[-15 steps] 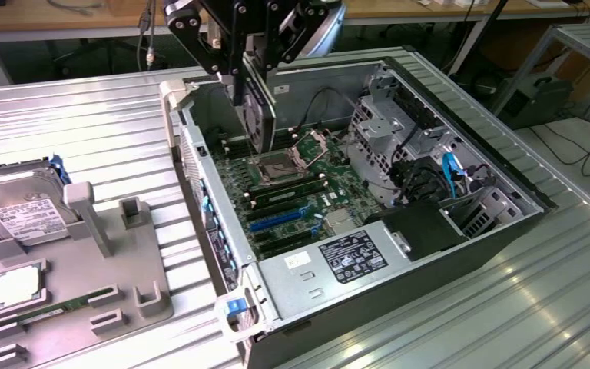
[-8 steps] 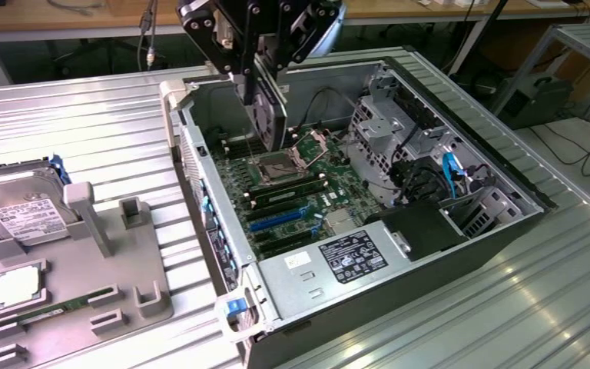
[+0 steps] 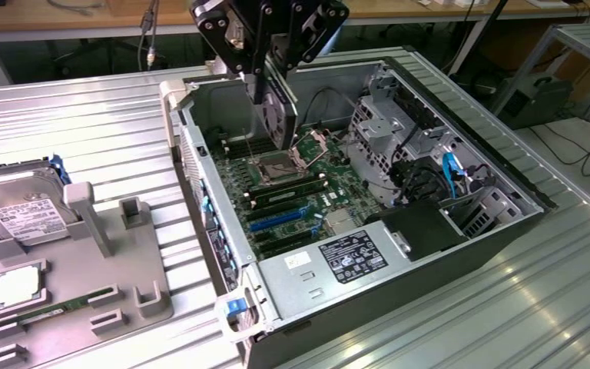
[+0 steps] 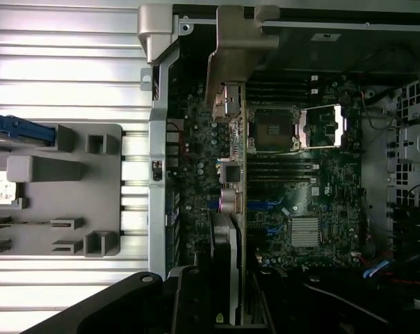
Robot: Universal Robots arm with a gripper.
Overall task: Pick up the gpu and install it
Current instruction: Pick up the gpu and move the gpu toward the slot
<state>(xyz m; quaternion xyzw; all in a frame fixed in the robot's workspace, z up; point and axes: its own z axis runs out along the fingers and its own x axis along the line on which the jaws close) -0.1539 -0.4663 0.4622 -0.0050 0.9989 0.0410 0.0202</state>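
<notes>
The gpu [image 3: 274, 115] hangs on edge, a thin dark card with its round fan face turned toward the exterior camera. My gripper [image 3: 265, 83] is shut on its upper edge, above the open computer case [image 3: 500, 177]. The card's lower edge is over the motherboard [image 3: 295, 204], just beside the open CPU socket [image 3: 274, 169]. In the wrist view the gpu [image 4: 232, 209] appears edge-on, its silver end bracket [image 4: 241, 49] close to the case's back wall. My gripper [image 4: 224, 303] grips it there too. I cannot tell whether the card touches a slot.
A grey parts holder [image 3: 90, 269] lies at the exterior view's left with a silver hard drive [image 3: 18, 215], a CPU chip [image 3: 18, 286] and a green memory stick [image 3: 39, 315]. The power supply [image 3: 346, 257] and drive cages [image 3: 387, 131] crowd the case.
</notes>
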